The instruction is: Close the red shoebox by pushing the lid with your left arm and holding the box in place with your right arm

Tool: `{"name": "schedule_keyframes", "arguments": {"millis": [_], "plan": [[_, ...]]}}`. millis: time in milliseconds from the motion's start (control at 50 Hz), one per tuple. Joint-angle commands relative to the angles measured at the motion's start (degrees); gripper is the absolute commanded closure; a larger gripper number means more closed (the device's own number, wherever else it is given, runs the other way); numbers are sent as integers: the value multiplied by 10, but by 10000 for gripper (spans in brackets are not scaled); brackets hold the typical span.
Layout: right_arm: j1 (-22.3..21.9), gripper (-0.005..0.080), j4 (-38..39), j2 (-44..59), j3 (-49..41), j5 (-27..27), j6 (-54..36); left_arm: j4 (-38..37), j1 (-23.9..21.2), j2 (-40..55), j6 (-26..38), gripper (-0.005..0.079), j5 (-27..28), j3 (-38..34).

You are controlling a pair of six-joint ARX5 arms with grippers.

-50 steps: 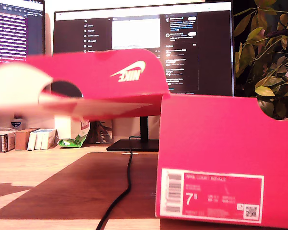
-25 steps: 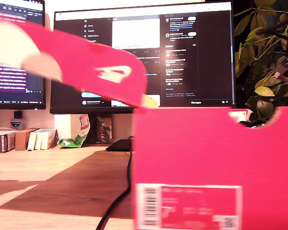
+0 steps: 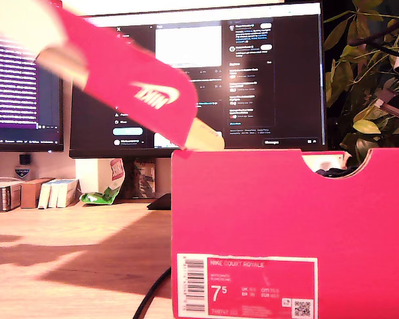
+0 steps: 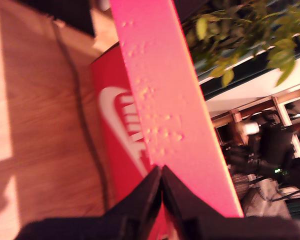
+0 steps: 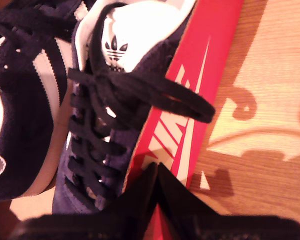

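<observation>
the red shoebox (image 3: pixel 289 232) fills the lower part of the exterior view from about 3 to 6 o'clock, its labelled end wall facing the camera, on the wooden desk (image 3: pixel 66 239). the lid (image 3: pixel 130 86) stands open, rising from its hinge edge near the box's top corner toward 10 o'clock in the exterior view, swoosh side toward the camera; its long axis tilts steeply, well short of level. the judgement follows that closing calls for a push that swings the lid's raised end down and across toward 3 o'clock, over the box mouth.

the first gripper (image 4: pixel 161 185) has its dark jaws drawn together, tips touching, right at the lid's pink face (image 4: pixel 175 100); whether any card sits between them cannot be told. the first arm is the nearer one to the lid.

the second gripper (image 5: pixel 156 182) likewise shows its jaws pressed together, at the box's long side wall (image 5: pixel 190 115), seemingly over its rim; a true pinch cannot be confirmed. dark shoes (image 5: pixel 85 120) with black laces (image 5: pixel 140 95) lie inside. a monitor (image 3: pixel 253 73) and a plant (image 3: pixel 369 80) stand behind.
</observation>
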Motion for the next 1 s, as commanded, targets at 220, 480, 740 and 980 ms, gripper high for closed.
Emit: {"name": "schedule_keyframes", "arguments": {"millis": [220,480,740,980], "plan": [[49,764,30,3,9,-56,0,48,-120,22,-61,761,-35,-42],[22,764,3,2,46,-9,-11,92,-187,22,-81,761,-91,-42],[-31,764,-141,1,174,116,-113,101,-232,23,-87,762,-138,-42],[-47,764,-176,0,225,124,-117,146,-260,23,-103,762,-171,-42]]}}
